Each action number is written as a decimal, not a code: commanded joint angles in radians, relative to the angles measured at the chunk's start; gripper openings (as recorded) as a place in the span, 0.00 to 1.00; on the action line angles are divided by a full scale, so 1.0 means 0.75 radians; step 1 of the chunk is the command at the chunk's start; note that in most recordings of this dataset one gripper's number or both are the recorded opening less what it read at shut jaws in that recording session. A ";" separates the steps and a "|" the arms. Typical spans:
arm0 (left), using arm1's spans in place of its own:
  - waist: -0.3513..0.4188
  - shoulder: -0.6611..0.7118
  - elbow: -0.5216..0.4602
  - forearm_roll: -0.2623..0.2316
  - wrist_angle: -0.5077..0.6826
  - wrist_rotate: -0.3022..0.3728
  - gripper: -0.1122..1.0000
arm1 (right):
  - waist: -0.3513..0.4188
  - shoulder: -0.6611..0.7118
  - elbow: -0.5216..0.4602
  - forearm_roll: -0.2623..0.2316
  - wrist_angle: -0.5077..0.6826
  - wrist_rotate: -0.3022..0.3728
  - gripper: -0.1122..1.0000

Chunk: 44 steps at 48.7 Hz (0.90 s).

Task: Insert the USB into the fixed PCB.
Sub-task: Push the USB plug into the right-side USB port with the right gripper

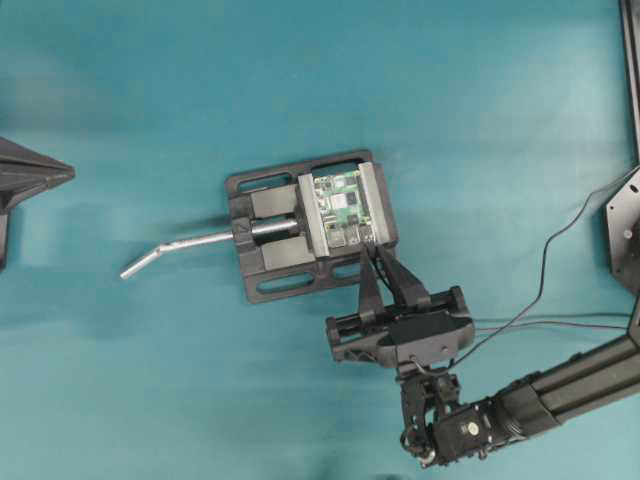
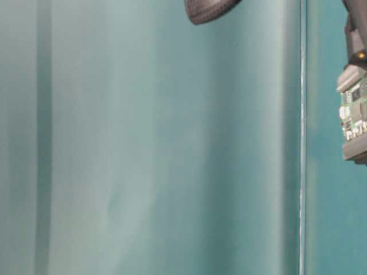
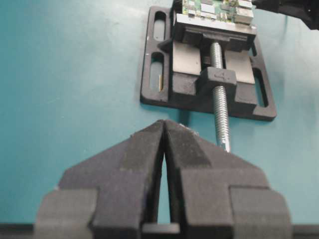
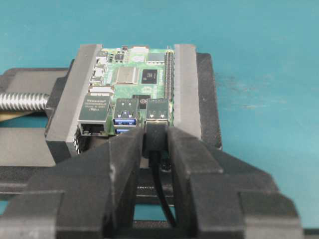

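A green circuit board, the fixed PCB (image 1: 343, 207), is sitting clamped between the grey jaws of a black vise (image 1: 290, 228) on a teal surface (image 1: 150, 380). The vise's silver handle (image 1: 185, 246) is sticking out on the side away from the board.

The right gripper (image 4: 155, 144) is reaching in from the vise's port side, its fingers (image 4: 119, 154) closed on the USB (image 4: 155, 133), pinching the plug's dark body between them. The plug is sitting right at the mouth of the rightmost silver port on the board's near edge, apparently touching or just entering it; how deep it sits cannot be told. Its thin black cable (image 4: 162, 191) is trailing back between the fingers.

The plug's long axis is lying level, in line with the port and the board's length, its tip pointing into the board toward the vise.

The step in hand looks like the insertion itself. The next move likely calls for a straight push along that axis, kept level and square to the port.

The left gripper (image 3: 164, 130) is hovering well back beyond the handle end of the vise, fingers closed on nothing.
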 commanded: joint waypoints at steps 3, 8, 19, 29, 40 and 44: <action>0.006 0.012 -0.039 0.004 -0.006 -0.008 0.13 | -0.092 -0.025 -0.022 -0.029 0.018 0.006 0.29; 0.006 0.012 -0.039 0.002 -0.006 -0.006 0.13 | -0.086 -0.025 -0.025 -0.029 0.018 0.006 0.29; 0.006 0.012 -0.039 0.002 -0.006 -0.008 0.13 | -0.057 -0.031 -0.025 -0.027 0.018 0.010 0.29; 0.006 0.012 -0.039 0.004 -0.006 -0.006 0.13 | -0.035 -0.033 -0.025 -0.010 0.018 0.018 0.29; 0.006 0.014 -0.039 0.004 -0.006 -0.006 0.13 | -0.014 -0.039 -0.029 0.010 0.016 0.018 0.32; 0.006 0.012 -0.039 0.004 -0.006 -0.008 0.13 | -0.006 -0.041 -0.025 0.010 0.016 0.018 0.34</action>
